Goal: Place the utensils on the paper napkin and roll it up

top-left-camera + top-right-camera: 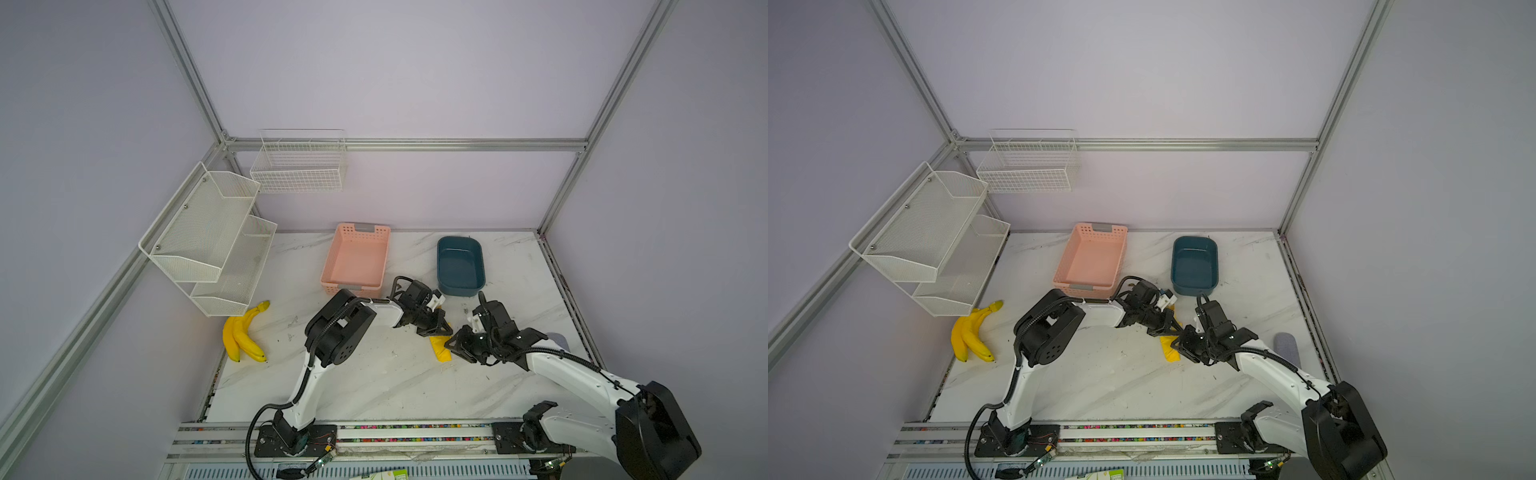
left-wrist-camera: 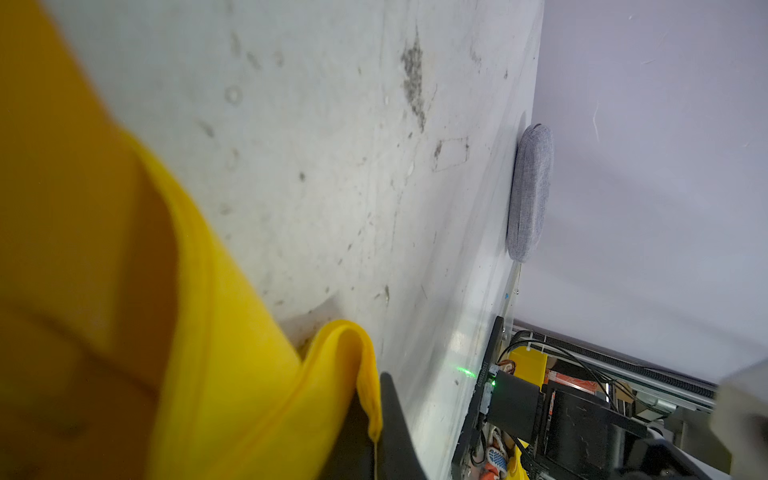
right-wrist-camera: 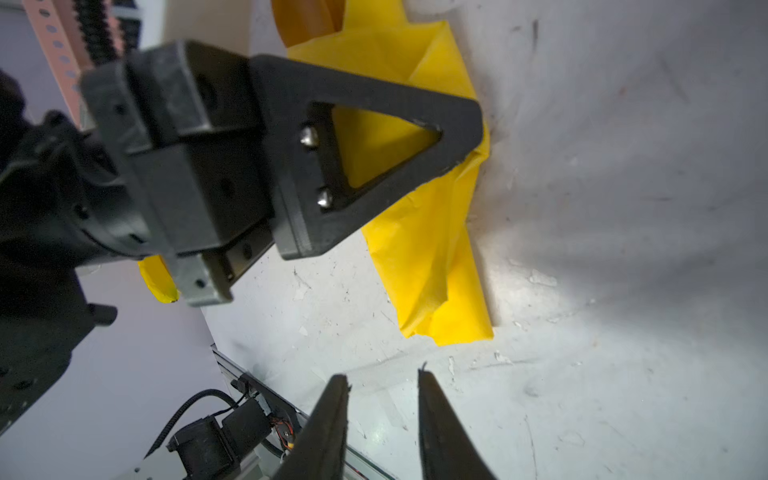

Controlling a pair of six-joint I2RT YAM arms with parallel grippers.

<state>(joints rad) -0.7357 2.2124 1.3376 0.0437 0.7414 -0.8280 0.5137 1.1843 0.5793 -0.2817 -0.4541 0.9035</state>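
Yellow paper napkin (image 1: 439, 352) is lying folded into a narrow, crumpled bundle on the white marbled surface (image 1: 374, 374), right of the middle. The left end effector (image 1: 441, 330) is reaching across from the left and sitting over the bundle's far half, so in both top views mainly the near end is showing. Its jaws are closed. In the left wrist view a fold of the napkin (image 2: 345, 357) is running down between the black fingers (image 2: 395, 419), while the rest of the paper is filling the left side of that view as a blur.

The right end effector (image 3: 382, 376) is sitting just beside the bundle's near end. Its jaws are parted by a narrow gap, with nothing between them, and they are standing clear of the paper. In the right wrist view the left end effector's triangular finger is covering the middle of the bundle. An orange-brown shape (image 3: 307, 18) is poking out at the far end. Whether it is one of the utensils cannot be told.

At the back a pink basket (image 1: 357, 262) and a blue tub (image 1: 459, 266) are standing side by side, and the left arm's elbow is hiding part of the basket's near rim. Two bananas (image 1: 243, 336) are lying side by side at the left edge, under a white mesh shelf (image 1: 208, 237). A grey pad (image 1: 1286, 349) is lying near the right edge, behind the right arm.
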